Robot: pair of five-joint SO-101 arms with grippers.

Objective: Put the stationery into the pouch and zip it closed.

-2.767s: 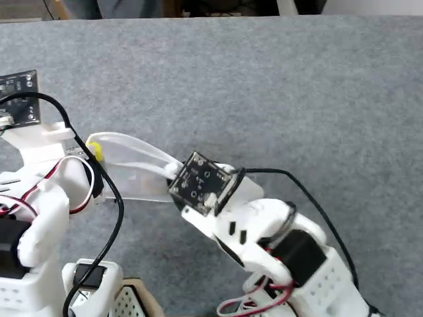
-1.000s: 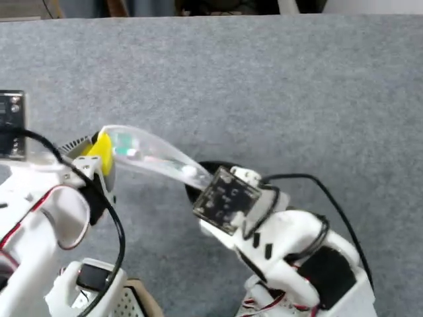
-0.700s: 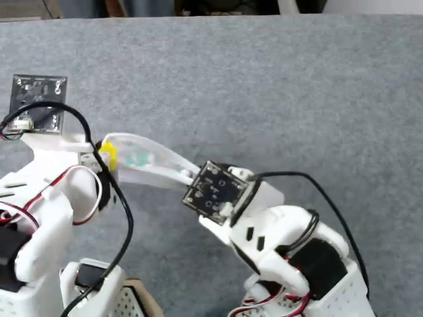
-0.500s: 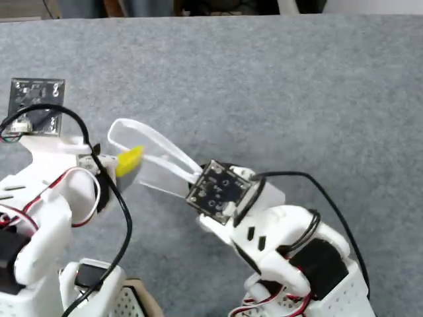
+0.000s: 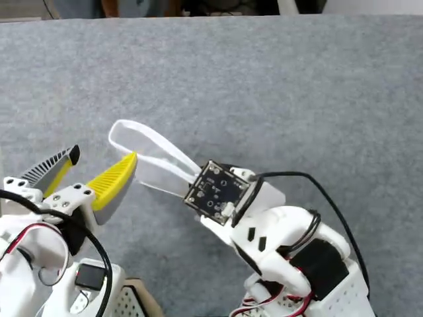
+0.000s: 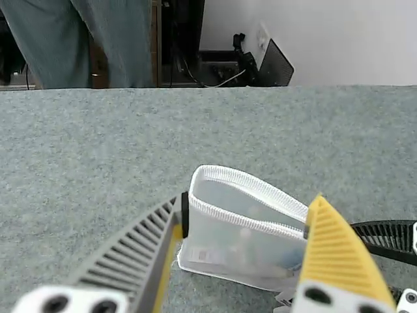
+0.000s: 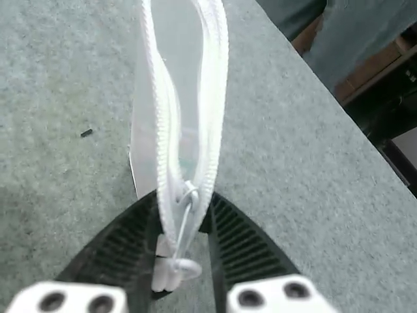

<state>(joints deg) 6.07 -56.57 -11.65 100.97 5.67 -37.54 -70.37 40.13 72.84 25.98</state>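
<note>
A clear pouch (image 5: 155, 168) with a white zipper lies on the grey mat, its far end spread into an open loop. My right gripper (image 7: 182, 244) is shut on the pouch's (image 7: 176, 117) near end, its black fingers (image 7: 241, 248) pinching both zipper sides just behind the zipper pull (image 7: 189, 195). My left gripper (image 5: 102, 156) stands open at the pouch's other end, apart from it. In the left wrist view the pouch (image 6: 241, 228) stands between the grey finger (image 6: 137, 241) and the yellow finger (image 6: 332, 248) of the left gripper (image 6: 249, 202). Faint shapes show through the pouch wall.
The grey mat (image 5: 297, 99) stretches wide to the right and to the far side, ending at the table's far edge (image 5: 211, 16). A tiny dark speck (image 7: 86, 133) lies beside the pouch. Both arm bases crowd the near edge.
My left gripper let go of the pouch's end, opened wide and drew back toward the near left. The pouch's freed end dropped and spread into a loop. The right gripper kept its hold.
</note>
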